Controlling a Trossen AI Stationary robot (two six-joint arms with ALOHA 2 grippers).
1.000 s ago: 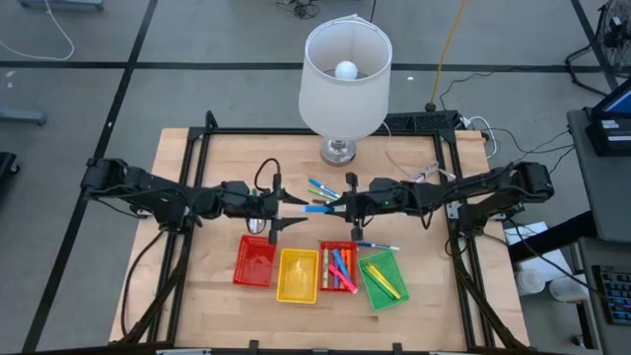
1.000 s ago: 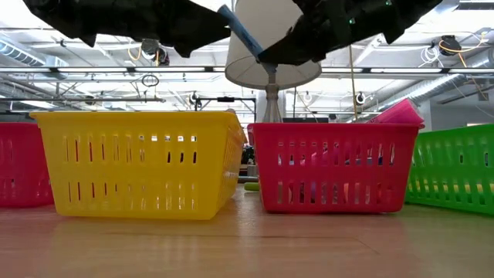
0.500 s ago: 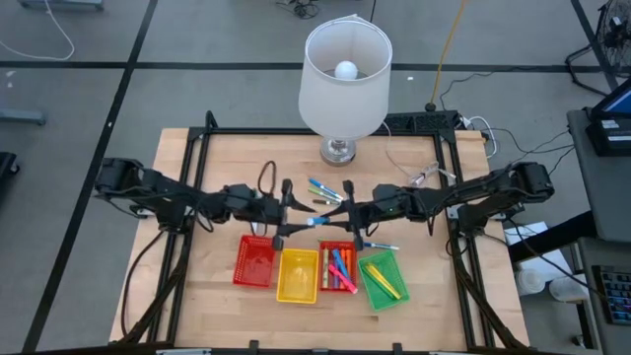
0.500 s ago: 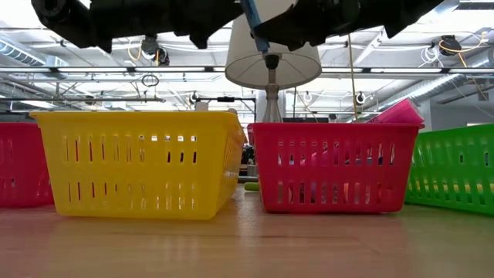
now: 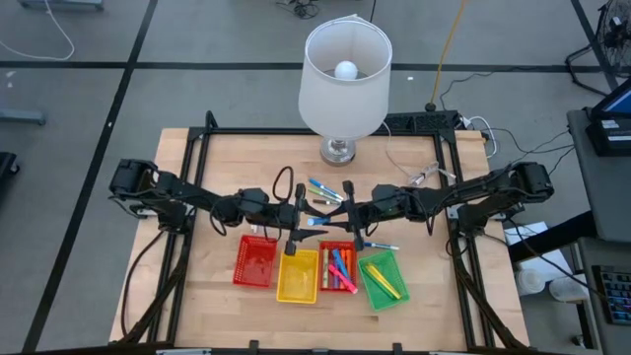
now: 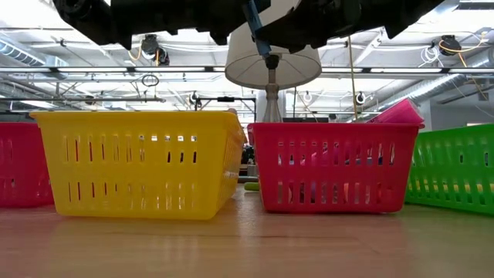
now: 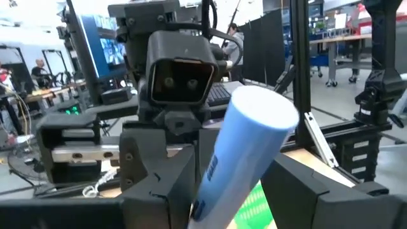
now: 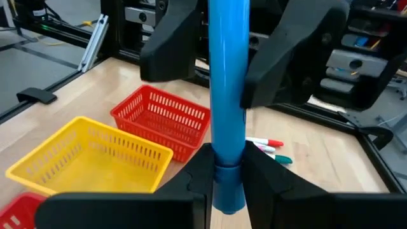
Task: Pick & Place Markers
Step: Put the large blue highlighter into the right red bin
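- The left gripper (image 5: 300,219) has advanced; its fingers, spread, now flank the blue marker (image 5: 317,219).
- The right gripper (image 5: 343,219) stays pinching that marker's end.

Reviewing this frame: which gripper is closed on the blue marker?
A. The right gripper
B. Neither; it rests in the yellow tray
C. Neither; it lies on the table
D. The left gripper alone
A: the right wrist view shows the right gripper clamped on the blue marker, while the left gripper has its fingers spread either side of the marker without closing on it.
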